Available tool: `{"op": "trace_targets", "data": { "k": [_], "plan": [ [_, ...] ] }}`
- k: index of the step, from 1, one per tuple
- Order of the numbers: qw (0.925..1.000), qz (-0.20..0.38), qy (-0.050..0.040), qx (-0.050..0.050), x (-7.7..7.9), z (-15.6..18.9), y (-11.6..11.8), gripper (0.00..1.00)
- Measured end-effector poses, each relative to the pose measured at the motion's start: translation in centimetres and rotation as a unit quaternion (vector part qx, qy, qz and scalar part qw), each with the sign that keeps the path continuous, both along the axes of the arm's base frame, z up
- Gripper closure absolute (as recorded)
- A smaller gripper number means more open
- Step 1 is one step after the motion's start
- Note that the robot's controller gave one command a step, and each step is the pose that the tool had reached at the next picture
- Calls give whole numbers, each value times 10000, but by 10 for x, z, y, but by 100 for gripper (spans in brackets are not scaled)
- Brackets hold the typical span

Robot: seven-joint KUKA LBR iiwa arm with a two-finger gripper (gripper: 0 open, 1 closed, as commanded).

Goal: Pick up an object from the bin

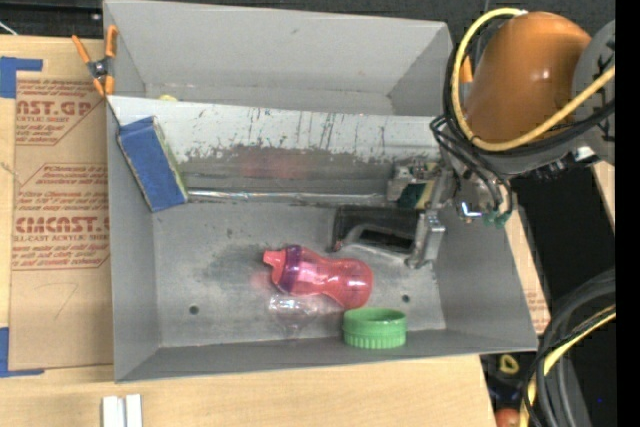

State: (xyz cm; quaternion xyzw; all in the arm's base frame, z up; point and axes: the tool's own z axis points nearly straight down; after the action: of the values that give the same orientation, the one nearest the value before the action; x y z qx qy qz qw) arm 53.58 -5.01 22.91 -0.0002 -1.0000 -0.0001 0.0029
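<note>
Hand: my hand (422, 253) is low inside the grey metal bin (300, 55), at its right side near the floor. I cannot tell whether it is open or closed, and I see nothing gripped in it.
Nearest thing: a flat black rectangular piece (375, 235) lies just left of the hand, close to touching or touching it.
Progress: I judge the pick not yet made, since every thing is down on the bin floor.
Left to do: close on one thing and lift it clear.
Bin floor: scuffed bare metal. A pink plastic baby bottle (325, 280) lies on its side mid-floor. A round green plastic lid (375, 329) sits near the front wall, and a blue rectangular block (152, 163) leans at the left wall.
Room: the bin sits on a pale wooden desk (300, 400).
</note>
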Motion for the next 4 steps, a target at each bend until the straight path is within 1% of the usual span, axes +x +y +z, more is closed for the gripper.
{"op": "trace_targets", "data": {
  "k": [1, 2, 3, 4],
  "plan": [
    [10000, 2, -44, -3, 2, 5, 0, 0],
    [9968, -788, -109, 10, 49, -151, -27, 0],
    [9919, -1265, -112, 3, 32, -69, -16, 0],
    [9956, -934, -96, 8, 43, -151, -24, 0]
  ]
}}
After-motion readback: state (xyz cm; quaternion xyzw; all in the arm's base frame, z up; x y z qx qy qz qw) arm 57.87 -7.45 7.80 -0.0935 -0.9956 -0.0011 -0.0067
